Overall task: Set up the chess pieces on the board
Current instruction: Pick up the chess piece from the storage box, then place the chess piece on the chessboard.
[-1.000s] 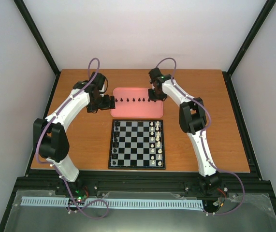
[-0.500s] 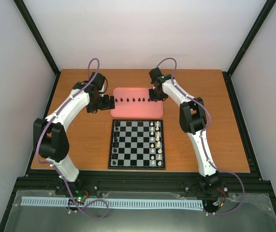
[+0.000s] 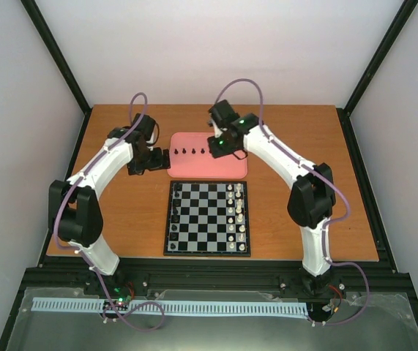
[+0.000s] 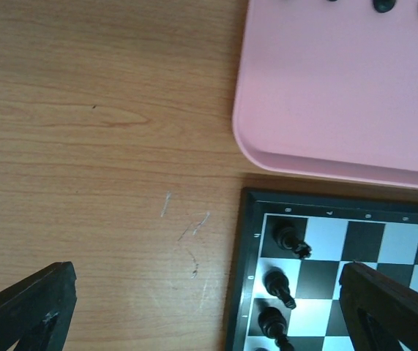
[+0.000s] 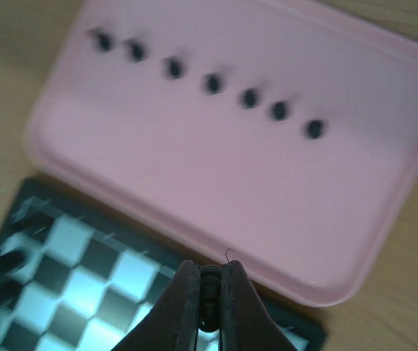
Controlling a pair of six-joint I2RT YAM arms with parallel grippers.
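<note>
Right claw (image 5: 210, 276) pinched shut on black pawn (image 5: 208, 306) over tray (image 5: 194, 183); board (image 3: 201, 219) lies nearward, just past tray edge, black side left. Seven pawns (image 5: 212, 83) line tray. Left claw (image 4: 207, 278) gaping, empty.

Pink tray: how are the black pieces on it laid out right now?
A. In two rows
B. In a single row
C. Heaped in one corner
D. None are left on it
B: the right wrist view shows seven black pieces standing apart in one slanted line across the far part of the pink tray.
</note>
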